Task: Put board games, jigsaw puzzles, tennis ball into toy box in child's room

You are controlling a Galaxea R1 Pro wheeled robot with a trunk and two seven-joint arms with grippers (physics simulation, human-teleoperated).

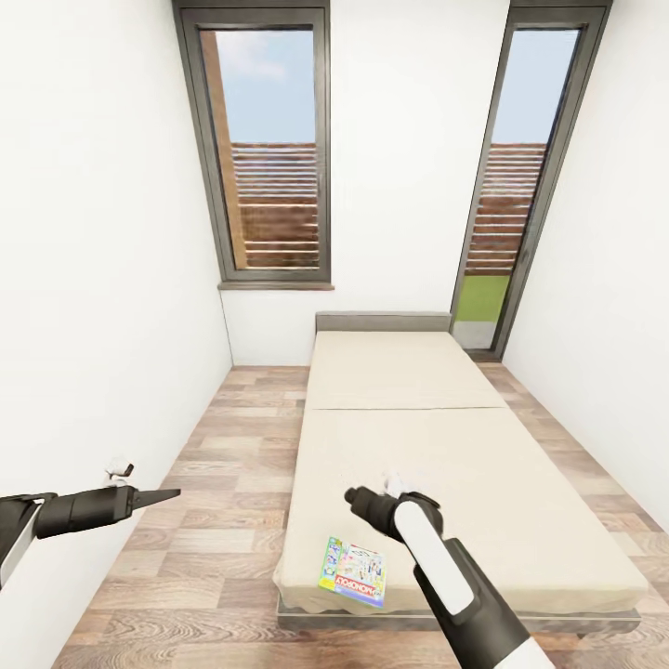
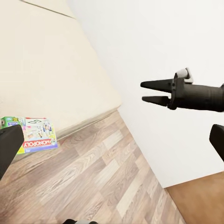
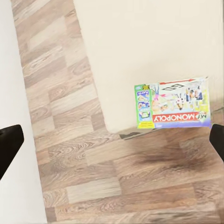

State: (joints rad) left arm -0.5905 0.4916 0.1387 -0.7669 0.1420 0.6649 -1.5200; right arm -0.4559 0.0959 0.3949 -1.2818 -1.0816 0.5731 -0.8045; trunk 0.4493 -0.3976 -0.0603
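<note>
One board game [image 1: 353, 571], a pale blue-green Monopoly box with a red band, lies flat on the near left corner of the bed [image 1: 465, 465]. It also appears in the wrist views as the board game [image 2: 30, 135] [image 3: 173, 103] on the bed [image 2: 42, 60] [image 3: 154, 37]. My right gripper [image 1: 358, 499] [image 2: 143, 92] hovers above that corner, open and empty, its fingers [image 3: 7, 147] at the frame edges. My left gripper [image 1: 172, 494] hangs over the floor left of the bed, open, with one finger [image 2: 9, 149] showing. The table, toy box, jigsaw puzzles and tennis ball are out of view.
A strip of wood floor [image 1: 232, 483] runs between the bed and the white left wall [image 1: 93, 325]. A window [image 1: 269, 149] and a tall glazed door [image 1: 520, 186] are in the far wall. The right wall [image 1: 613, 372] stands close to the bed.
</note>
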